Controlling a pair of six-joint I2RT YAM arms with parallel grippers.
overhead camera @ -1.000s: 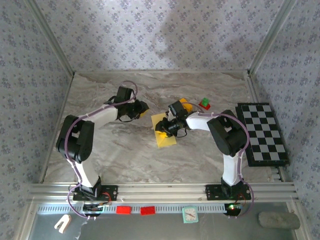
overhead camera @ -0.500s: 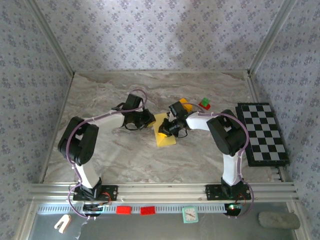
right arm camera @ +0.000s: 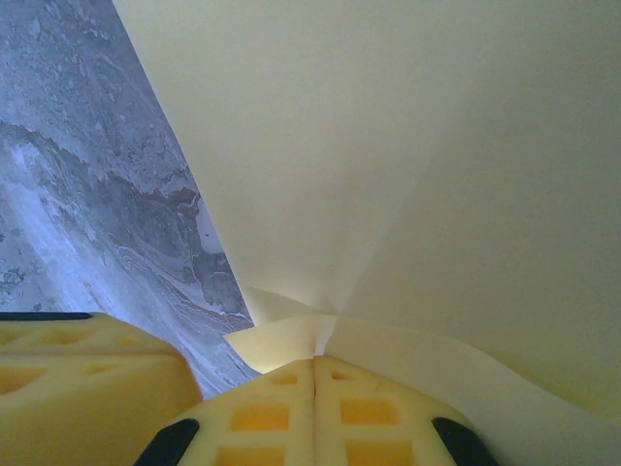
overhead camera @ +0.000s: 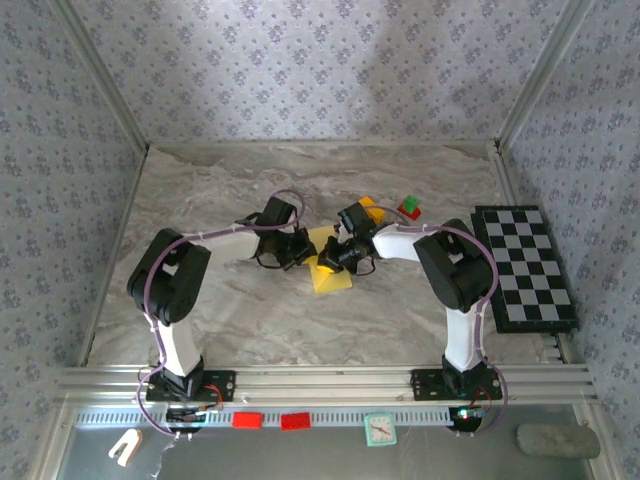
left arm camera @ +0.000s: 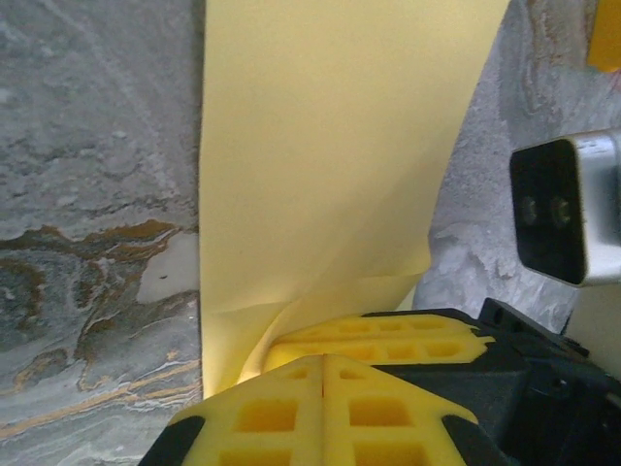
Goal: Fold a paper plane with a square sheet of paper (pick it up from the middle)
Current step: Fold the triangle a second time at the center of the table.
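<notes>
The square sheet of paper (overhead camera: pixel 331 276) is plain yellow and lies on the marble table between the two arms. In the left wrist view the sheet of paper (left arm camera: pixel 330 146) runs away from the fingers, its near edge curled up. My right gripper (overhead camera: pixel 326 259) is shut, and a raised fold of the paper (right arm camera: pixel 388 194) comes straight out of its tips (right arm camera: pixel 314 361). My left gripper (overhead camera: pixel 305 249) is shut too, tips (left arm camera: pixel 323 359) right against the right gripper's fingers (left arm camera: pixel 378 340); no paper shows in its seam. The paper plane is out of view.
A small orange-yellow block (overhead camera: pixel 369 205) and a green-and-red block (overhead camera: pixel 409 208) sit just behind the right gripper. A black-and-white checkered board (overhead camera: pixel 524 268) lies at the right edge. The right wrist's silver camera housing (left arm camera: pixel 568 209) is close beside my left gripper.
The left arm swung right from beside the sheet to its left edge, and its jaws closed. The right gripper stayed on the sheet and closed on a fold of it.
</notes>
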